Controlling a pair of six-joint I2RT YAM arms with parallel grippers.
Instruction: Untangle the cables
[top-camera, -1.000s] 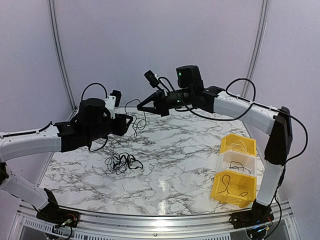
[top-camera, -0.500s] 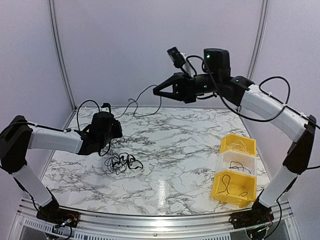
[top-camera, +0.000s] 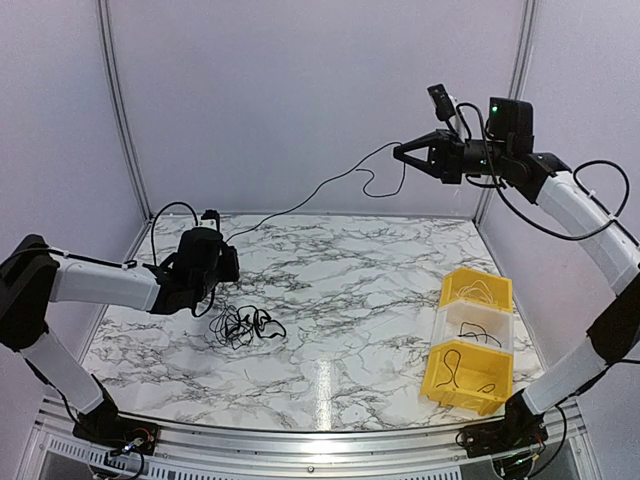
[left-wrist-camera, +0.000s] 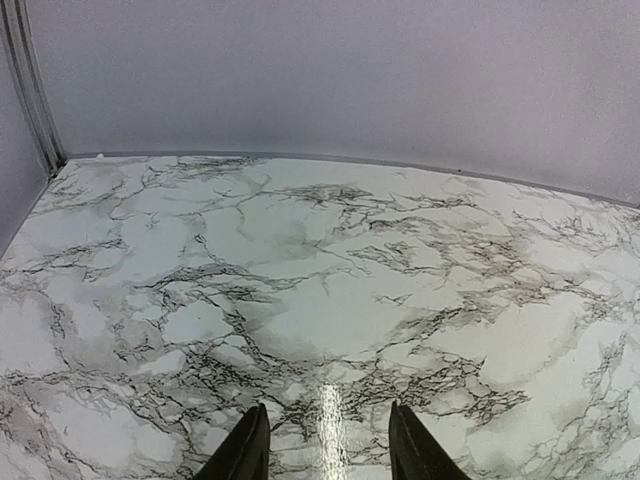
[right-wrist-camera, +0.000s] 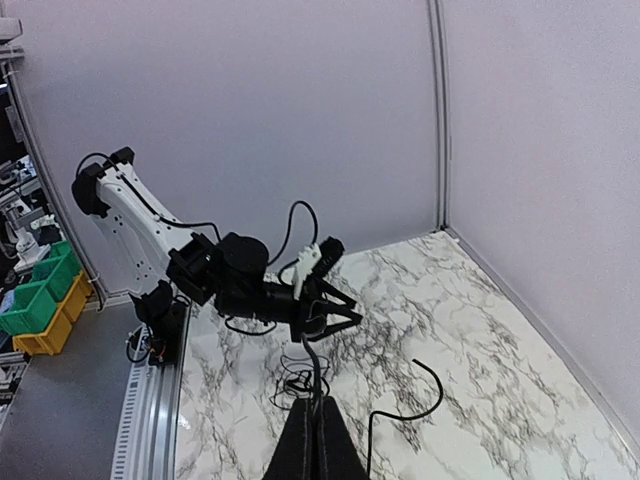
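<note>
From above, the right arm (top-camera: 560, 195) reaches high over the far right of the desk (top-camera: 380, 260). The right jaws are shut on one black cable (top-camera: 300, 197), which slopes down and left, fairly taut, with a small loop near the grip. The height and sideways reach look meant to draw this strand clear of the rest. Its low end drops behind the left arm (top-camera: 110, 282); whether it runs on into the bundle (top-camera: 245, 325) cannot be told. The bundle lies on the left half of the desk, just in front of the left jaws, which hang low beside it, seemingly placed to steady or pick at the knot. Three bins (top-camera: 462, 398) stand in a row at the right edge, each with a strand inside, probably the drop place for freed cables.

In the left wrist view only bare desk (left-wrist-camera: 330, 300) shows. The two fingers (left-wrist-camera: 245, 450) stand partly apart with nothing between them, so the left jaws are open and empty. No cable is in sight here.

The right wrist view looks down on the left arm (right-wrist-camera: 240, 270) and the bundle (right-wrist-camera: 293, 380) beneath it. The right jaws are pressed together on the cable (right-wrist-camera: 400, 412), its free tail curling off to the right over the desk (right-wrist-camera: 480, 330).
</note>
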